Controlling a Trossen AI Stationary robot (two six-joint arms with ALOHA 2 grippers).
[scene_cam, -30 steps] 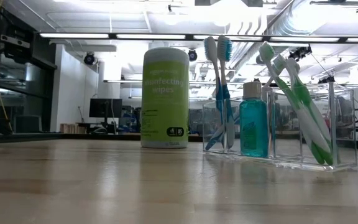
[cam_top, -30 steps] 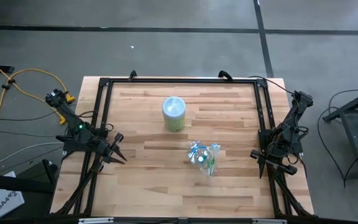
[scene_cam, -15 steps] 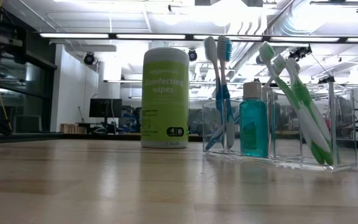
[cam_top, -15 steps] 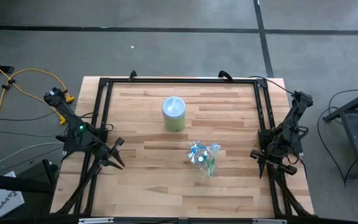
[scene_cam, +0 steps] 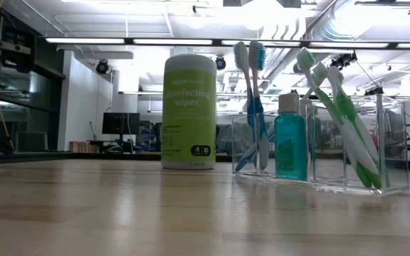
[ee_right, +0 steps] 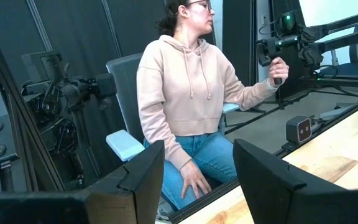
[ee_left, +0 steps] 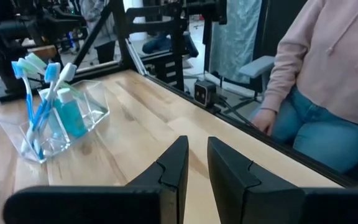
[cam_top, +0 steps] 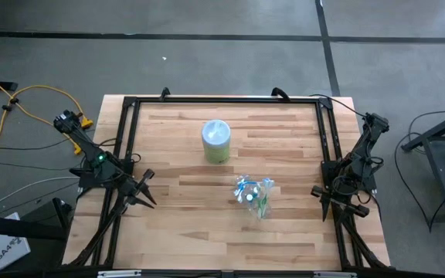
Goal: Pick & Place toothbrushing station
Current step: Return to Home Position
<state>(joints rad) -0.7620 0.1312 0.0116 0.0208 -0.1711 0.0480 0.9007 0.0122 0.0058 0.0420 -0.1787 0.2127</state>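
Clear organizer (scene_cam: 393, 149) stocked, middle of bench (scene_cam: 119, 213). Left hand (cam_top: 147, 188) well left of it, barely parted, empty — right hand (cam_top: 319, 202) well right, released. Best to fold back slowly, wide of organizer.

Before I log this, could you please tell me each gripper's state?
Left gripper: open only narrowly, holding nothing.
Right gripper: partly open, holding nothing.

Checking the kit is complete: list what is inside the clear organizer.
Inside the clear organizer stand two blue-white toothbrushes, a teal bottle and three green-white toothbrushes. Anything small lying low behind the bottle is covered and cannot be seen.
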